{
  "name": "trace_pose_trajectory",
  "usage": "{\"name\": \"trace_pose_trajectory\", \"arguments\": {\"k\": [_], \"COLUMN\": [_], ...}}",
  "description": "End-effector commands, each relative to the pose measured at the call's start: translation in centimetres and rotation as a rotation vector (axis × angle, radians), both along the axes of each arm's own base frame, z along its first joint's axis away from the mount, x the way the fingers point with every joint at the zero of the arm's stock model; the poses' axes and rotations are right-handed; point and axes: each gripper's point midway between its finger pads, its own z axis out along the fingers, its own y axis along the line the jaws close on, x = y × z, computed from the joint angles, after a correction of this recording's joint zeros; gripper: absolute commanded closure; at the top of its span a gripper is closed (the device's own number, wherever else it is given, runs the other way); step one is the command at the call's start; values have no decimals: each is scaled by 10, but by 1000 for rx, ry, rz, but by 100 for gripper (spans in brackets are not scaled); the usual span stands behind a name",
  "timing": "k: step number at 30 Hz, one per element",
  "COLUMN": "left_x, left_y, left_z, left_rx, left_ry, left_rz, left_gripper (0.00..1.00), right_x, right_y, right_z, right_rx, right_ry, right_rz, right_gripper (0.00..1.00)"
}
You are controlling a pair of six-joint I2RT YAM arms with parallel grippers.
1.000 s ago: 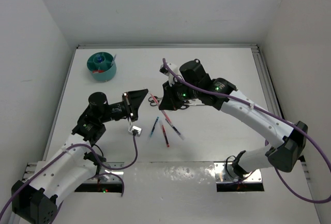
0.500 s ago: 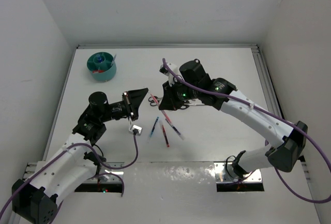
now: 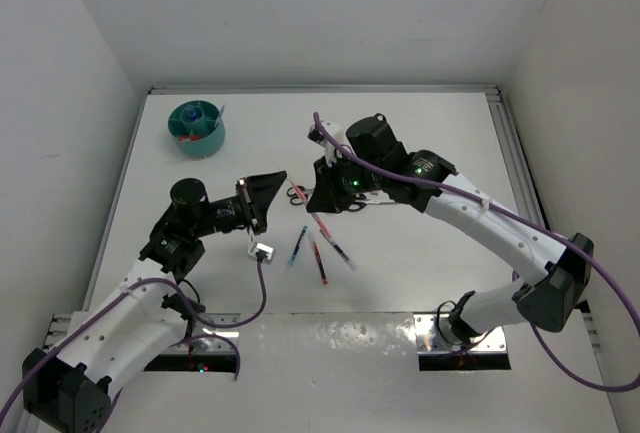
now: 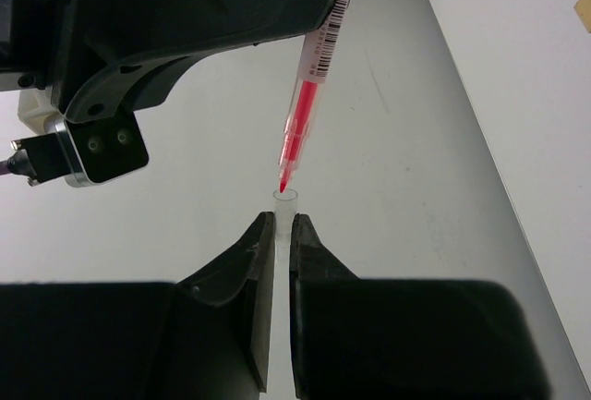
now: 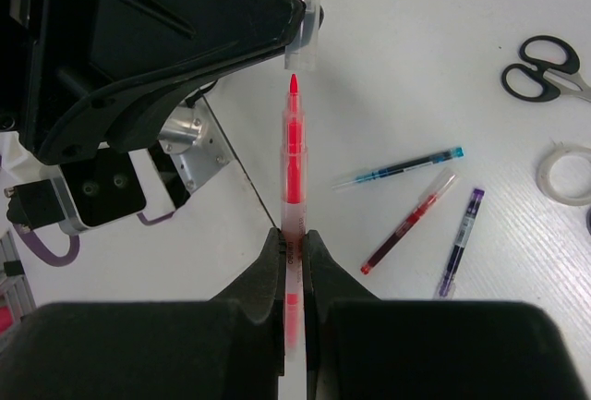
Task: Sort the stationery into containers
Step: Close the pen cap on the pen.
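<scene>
My right gripper (image 5: 293, 238) is shut on a red pen (image 5: 293, 169), whose bare tip points at a clear pen cap (image 5: 302, 30). My left gripper (image 4: 283, 224) is shut on that clear cap (image 4: 285, 199); the red pen's tip (image 4: 309, 95) hangs just short of its open end. The two grippers face each other above the middle of the table, left (image 3: 275, 185) and right (image 3: 318, 193). The round teal organiser (image 3: 196, 129) stands at the far left with items inside.
A blue pen (image 5: 402, 167), a dark red pen (image 5: 409, 220) and a purple pen (image 5: 460, 241) lie on the table below the grippers. Black-handled scissors (image 5: 545, 69) and a clear tape roll (image 5: 565, 174) lie beyond them. White walls enclose the table.
</scene>
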Motion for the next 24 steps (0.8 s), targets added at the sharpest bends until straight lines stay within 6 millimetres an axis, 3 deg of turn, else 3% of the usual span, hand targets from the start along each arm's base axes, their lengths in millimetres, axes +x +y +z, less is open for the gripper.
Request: {"name": "trace_pose_trajectory", "arguments": {"k": [1,19,24], "left_x": [-15,-28,-37], "left_y": [-7,-14,-21], "left_z": [14,-8,-23], "left_rx": [54,130,193], "left_ry": [-200,-263,-279], "left_rz": [-68,-148,-246], "left_gripper": [100,100,100], "right_x": [5,5,-3], "right_y": [9,19,28], "right_z": [21,20,32], "right_rx": [52,72,96], "right_ry": [-52,-30,12], "right_rz": [11,39,121], "right_gripper": [100,100,100]}}
